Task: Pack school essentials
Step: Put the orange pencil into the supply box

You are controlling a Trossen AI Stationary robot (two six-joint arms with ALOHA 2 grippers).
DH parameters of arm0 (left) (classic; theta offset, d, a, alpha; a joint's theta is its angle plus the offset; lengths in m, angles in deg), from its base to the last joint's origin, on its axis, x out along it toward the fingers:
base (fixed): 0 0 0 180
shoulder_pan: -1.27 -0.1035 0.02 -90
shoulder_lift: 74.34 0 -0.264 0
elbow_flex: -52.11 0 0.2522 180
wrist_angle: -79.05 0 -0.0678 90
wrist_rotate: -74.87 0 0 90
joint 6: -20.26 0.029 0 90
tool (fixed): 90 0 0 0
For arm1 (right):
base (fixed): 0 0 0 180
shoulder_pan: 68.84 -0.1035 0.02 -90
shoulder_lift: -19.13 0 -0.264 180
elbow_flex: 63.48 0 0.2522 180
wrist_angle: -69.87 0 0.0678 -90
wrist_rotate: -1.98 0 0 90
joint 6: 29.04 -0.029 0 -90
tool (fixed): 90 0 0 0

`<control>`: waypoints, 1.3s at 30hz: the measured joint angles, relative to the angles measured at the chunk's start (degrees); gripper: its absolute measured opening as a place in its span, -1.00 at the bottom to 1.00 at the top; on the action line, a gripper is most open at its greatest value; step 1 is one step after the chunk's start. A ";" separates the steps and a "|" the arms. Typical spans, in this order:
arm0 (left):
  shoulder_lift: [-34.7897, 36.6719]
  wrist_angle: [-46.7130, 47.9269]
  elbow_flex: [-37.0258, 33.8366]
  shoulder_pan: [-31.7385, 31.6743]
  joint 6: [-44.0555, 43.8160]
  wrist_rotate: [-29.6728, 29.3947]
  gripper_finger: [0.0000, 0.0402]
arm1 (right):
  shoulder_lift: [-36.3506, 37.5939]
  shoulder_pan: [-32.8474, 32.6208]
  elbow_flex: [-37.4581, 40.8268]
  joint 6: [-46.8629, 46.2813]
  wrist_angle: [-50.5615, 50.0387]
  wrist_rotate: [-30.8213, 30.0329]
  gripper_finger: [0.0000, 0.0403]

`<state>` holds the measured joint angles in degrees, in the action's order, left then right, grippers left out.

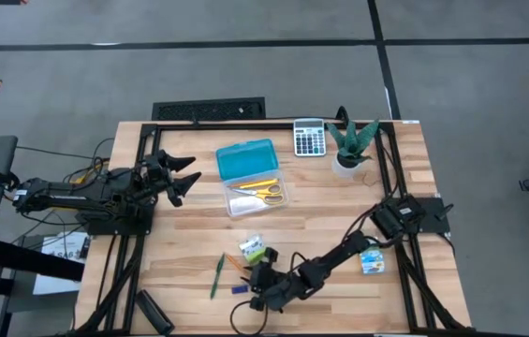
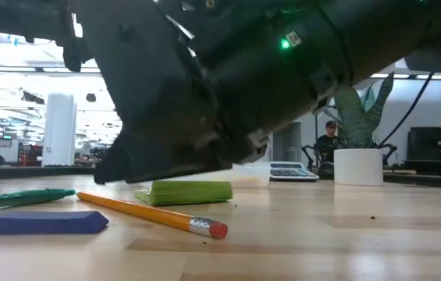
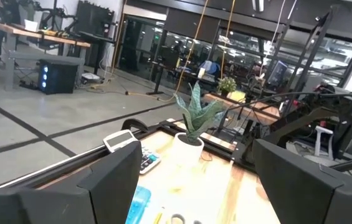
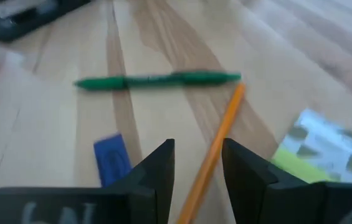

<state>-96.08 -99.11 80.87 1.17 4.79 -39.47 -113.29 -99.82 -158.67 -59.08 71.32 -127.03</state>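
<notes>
The right gripper is low at 6 o'clock on the table, its fingers parted astride the orange pencil, not yet clenched; I judge it lines up to grasp. The green pen lies beyond. The pencil case, near the centre, stands open to receive it. The left gripper waits at 9 o'clock, released.

Right tool hangs low over the orange pencil, perhaps touching it; left tool waits beside the open case.

My bench sits in an open lab hall: grey floor around the table, workbenches beyond it.
</notes>
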 joint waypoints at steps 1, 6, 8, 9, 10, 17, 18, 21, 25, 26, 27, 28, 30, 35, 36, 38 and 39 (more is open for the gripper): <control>0.00 0.01 0.00 0.00 0.02 0.00 0.49 | 0.00 -0.01 0.01 -0.23 -0.89 0.02 -0.31; 0.00 0.02 0.00 0.00 0.17 0.00 0.49 | 0.00 -0.01 0.07 -0.75 -2.40 0.08 -0.31; 0.00 0.00 0.00 0.00 0.17 0.00 0.49 | -0.13 0.00 0.07 -2.12 -3.91 0.61 -0.32; 0.00 0.02 0.00 0.00 0.17 0.00 0.49 | -0.79 0.03 0.03 -2.96 -3.79 1.28 -0.32; -0.02 0.00 0.00 0.00 0.17 0.00 0.49 | -1.53 0.04 -0.05 -3.77 -3.37 0.86 -0.33; 0.00 -0.02 0.00 0.00 0.22 -0.04 0.49 | -4.17 -0.59 -0.39 -6.80 -2.43 -0.64 -0.34; 0.00 0.00 0.00 0.02 0.22 -0.13 0.49 | -4.64 -0.77 -0.42 -6.86 -2.55 -0.98 -0.36; 0.00 -0.02 0.00 0.02 0.20 -0.17 0.49 | -5.05 -0.86 -0.42 -7.18 -4.12 -2.05 -0.48; 0.00 0.00 0.00 0.02 0.17 -0.24 0.49 | -4.94 -0.85 -0.46 -8.48 -6.52 -2.01 -0.77; 0.00 0.00 0.00 0.02 0.17 -0.24 0.49 | -4.92 -0.88 -0.46 -8.49 -6.60 -2.06 -0.85; 0.00 0.00 0.00 0.02 0.17 -0.36 0.49 | -4.92 -0.94 -0.46 -8.39 -6.55 -2.22 -0.91; 0.00 -0.02 0.00 0.02 0.17 -0.35 0.49 | -4.90 -0.94 -0.46 -8.33 -6.49 -2.29 -0.93; 0.00 0.00 0.00 0.02 0.16 -0.35 0.49 | -4.90 -0.94 -0.44 -8.33 -6.34 -2.31 -0.92; 0.00 -0.02 0.00 0.02 0.14 -0.35 0.49 | -4.63 -1.62 -0.17 -5.84 -4.79 -4.28 -0.94; 0.00 -0.02 0.00 0.02 0.13 -0.35 0.49 | -4.25 -1.60 -0.15 -5.11 -4.83 -4.24 -0.95; 0.00 -0.02 0.00 0.02 0.13 -0.33 0.49 | -3.57 -1.41 -0.07 -4.59 -5.11 -3.91 -0.95; 0.00 -0.02 0.00 0.02 0.13 -0.33 0.49 | -3.22 -1.21 -0.03 -4.11 -5.28 -3.75 -0.94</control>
<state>-96.08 -99.13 80.87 1.19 4.92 -39.79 -116.51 -101.03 -158.70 -63.19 66.04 -130.78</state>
